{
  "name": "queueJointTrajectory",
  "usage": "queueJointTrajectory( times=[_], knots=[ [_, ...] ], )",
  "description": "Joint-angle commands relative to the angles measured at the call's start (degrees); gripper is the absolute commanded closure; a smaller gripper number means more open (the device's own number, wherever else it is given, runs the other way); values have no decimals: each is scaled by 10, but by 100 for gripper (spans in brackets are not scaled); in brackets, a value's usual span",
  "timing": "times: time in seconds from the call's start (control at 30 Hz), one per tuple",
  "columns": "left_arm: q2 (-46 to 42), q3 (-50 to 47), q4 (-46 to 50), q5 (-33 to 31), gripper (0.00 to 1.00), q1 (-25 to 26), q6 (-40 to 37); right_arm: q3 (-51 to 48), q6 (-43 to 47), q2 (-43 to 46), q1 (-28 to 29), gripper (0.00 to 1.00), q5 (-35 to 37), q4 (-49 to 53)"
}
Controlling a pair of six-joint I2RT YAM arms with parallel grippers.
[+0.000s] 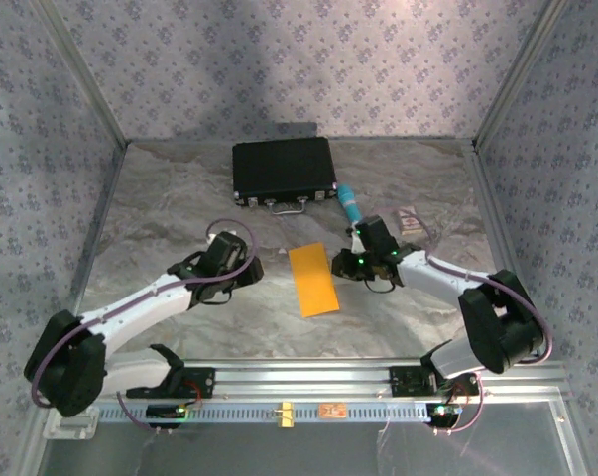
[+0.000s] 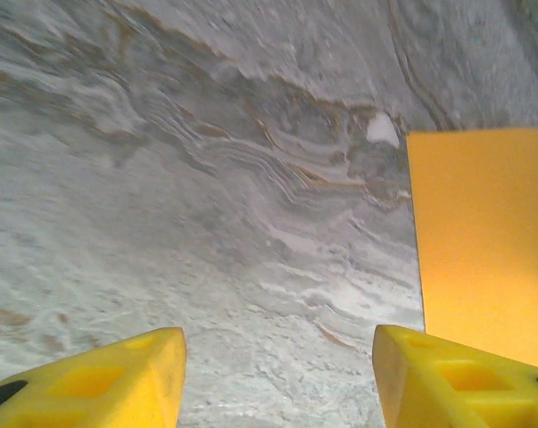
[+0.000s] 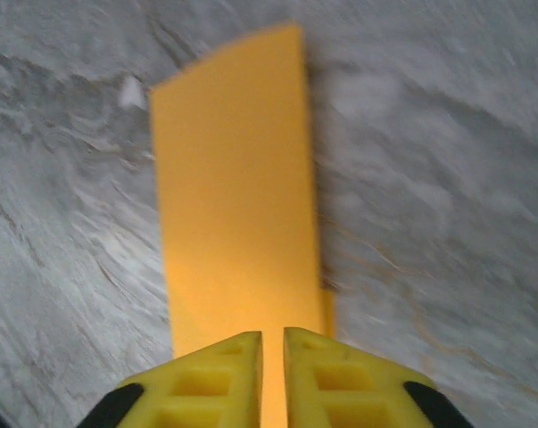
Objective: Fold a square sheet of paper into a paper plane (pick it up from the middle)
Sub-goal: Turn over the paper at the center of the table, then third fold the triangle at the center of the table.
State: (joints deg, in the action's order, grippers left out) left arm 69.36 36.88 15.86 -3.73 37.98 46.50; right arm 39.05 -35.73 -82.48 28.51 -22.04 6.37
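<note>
The square sheet of paper (image 1: 313, 280) lies flat on the marbled table, folded into a narrow orange-yellow rectangle. In the right wrist view the paper (image 3: 237, 187) runs away from the fingers, and a lower layer peeks out along its right edge. My right gripper (image 1: 340, 264) hangs over the paper's right side. The right gripper (image 3: 272, 343) has its jaws almost together, with only a thin slit showing orange between them. My left gripper (image 1: 256, 271) stands open to the left of the paper. The left gripper (image 2: 279, 343) has bare table between its fingers, and the paper (image 2: 483, 241) lies beside its right finger.
A black case (image 1: 284, 171) sits at the back of the table, with a teal tube (image 1: 349, 203) by its right corner. A small flat item (image 1: 411, 220) lies behind the right arm. Patterned walls enclose the table on three sides.
</note>
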Motion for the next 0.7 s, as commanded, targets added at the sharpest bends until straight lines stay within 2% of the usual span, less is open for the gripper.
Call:
queueJointTrajectory(
  times=[0.0,0.07,0.3,0.47,0.67],
  knots=[
    [23,33,-38,62,43,-2,-16,-30,-29,8,-25,90,-122,-82],
    [37,38,-45,73,43,-2,-15,-39,-37,-5,-38,94,-149,-101],
    [90,53,-66,125,43,-1,-11,-54,-61,-62,-39,94,-199,-163],
    [119,62,-73,154,43,-1,-9,-47,-49,-91,-31,94,-192,-150],
    [149,65,-94,183,43,-1,1,-70,-47,-114,-30,94,-152,-133]
  ],
)
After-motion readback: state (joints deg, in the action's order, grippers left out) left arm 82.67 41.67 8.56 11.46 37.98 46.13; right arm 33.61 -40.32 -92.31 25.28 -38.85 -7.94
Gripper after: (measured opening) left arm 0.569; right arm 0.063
